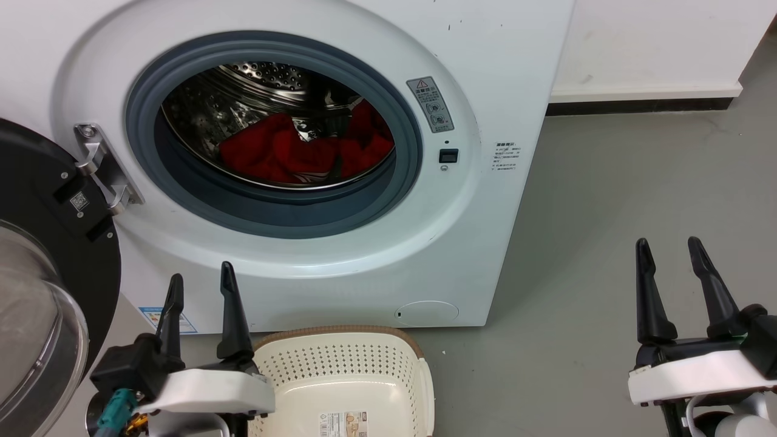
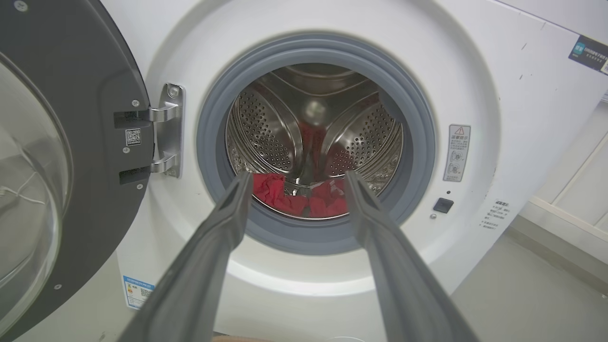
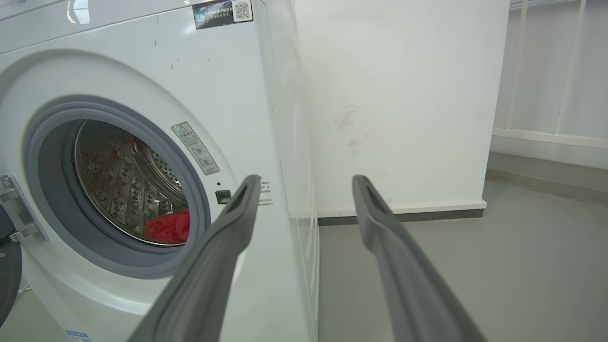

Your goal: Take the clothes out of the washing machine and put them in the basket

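1. Nearest the robot, the left claw (image 1: 201, 271) stands spread and empty at the near left, just beside the basket (image 1: 340, 332). The right claw (image 1: 668, 240) is spread and empty too, well off to the right over bare floor (image 1: 607, 200).
2. The basket sits on the floor close against the front of the washing machine (image 1: 437, 255), below the opening. Nothing red is in it, so the job looks not yet begun.
3. Left of the opening the door (image 1: 42, 243) hangs wide open, near the left claw; a reach swung wide could knock it.
4. Farther in, the grey rubber seal (image 1: 273, 212) forms a raised lip. Cloth dragged low over it may snag, or slip free and fall short of the basket.
5. Farthest, the clothes (image 1: 273, 152) lie bunched at the bottom of the drum (image 1: 267, 76), so a shallow pinch might lift only part.
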### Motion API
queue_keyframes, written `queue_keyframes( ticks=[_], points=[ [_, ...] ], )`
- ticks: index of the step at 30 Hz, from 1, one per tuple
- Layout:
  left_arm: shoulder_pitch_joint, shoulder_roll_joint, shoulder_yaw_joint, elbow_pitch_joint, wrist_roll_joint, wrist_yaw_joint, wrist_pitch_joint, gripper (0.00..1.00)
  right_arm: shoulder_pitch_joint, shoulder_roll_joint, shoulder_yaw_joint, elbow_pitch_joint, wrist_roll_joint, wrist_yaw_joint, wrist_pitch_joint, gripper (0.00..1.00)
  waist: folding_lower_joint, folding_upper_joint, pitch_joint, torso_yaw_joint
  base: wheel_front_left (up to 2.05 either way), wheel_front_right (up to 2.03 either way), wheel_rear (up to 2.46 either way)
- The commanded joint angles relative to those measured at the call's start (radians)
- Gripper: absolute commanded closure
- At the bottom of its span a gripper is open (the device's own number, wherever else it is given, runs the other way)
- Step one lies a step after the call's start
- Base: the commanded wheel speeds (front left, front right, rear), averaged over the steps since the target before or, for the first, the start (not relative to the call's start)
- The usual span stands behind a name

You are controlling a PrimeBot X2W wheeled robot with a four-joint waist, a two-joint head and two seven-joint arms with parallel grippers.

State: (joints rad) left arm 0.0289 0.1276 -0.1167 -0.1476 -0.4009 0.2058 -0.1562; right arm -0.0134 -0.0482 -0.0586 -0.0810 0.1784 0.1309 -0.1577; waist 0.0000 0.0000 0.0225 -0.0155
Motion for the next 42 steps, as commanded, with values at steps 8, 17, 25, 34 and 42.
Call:
queue_keyframes(
  ticks=[8,17,25,34,42],
  points=[
    [0.007,0.046,-0.085,0.018,0.059,0.067,-0.028,0.0,0.016,-0.003,0.003,0.003,-0.106,0.0,-0.026,0.0,0.0,0.0,0.001,-0.002,0.0,0.0,0.0],
    [0.021,0.046,-0.086,0.047,0.123,0.03,-0.048,0.0,0.022,-0.003,0.012,0.0,-0.185,0.0,-0.047,0.0,0.0,0.0,0.003,-0.003,0.0,0.0,0.0],
    [0.027,0.043,-0.093,0.038,0.196,0.043,-0.064,0.0,0.035,-0.003,0.01,0.004,-0.198,0.0,-0.064,0.0,0.0,0.0,0.005,-0.005,0.0,0.0,0.0],
    [0.056,-0.023,-0.004,0.011,0.186,-0.093,-0.082,0.0,0.04,-0.002,0.003,0.027,-0.164,0.0,-0.081,0.0,0.0,0.0,0.007,-0.006,0.0,0.0,0.0],
    [0.075,-0.064,0.079,0.029,0.264,-0.211,-0.097,0.0,0.04,-0.002,-0.003,0.053,-0.151,0.0,-0.095,0.0,0.0,0.0,0.009,-0.008,0.0,0.0,0.0]
  ],
)
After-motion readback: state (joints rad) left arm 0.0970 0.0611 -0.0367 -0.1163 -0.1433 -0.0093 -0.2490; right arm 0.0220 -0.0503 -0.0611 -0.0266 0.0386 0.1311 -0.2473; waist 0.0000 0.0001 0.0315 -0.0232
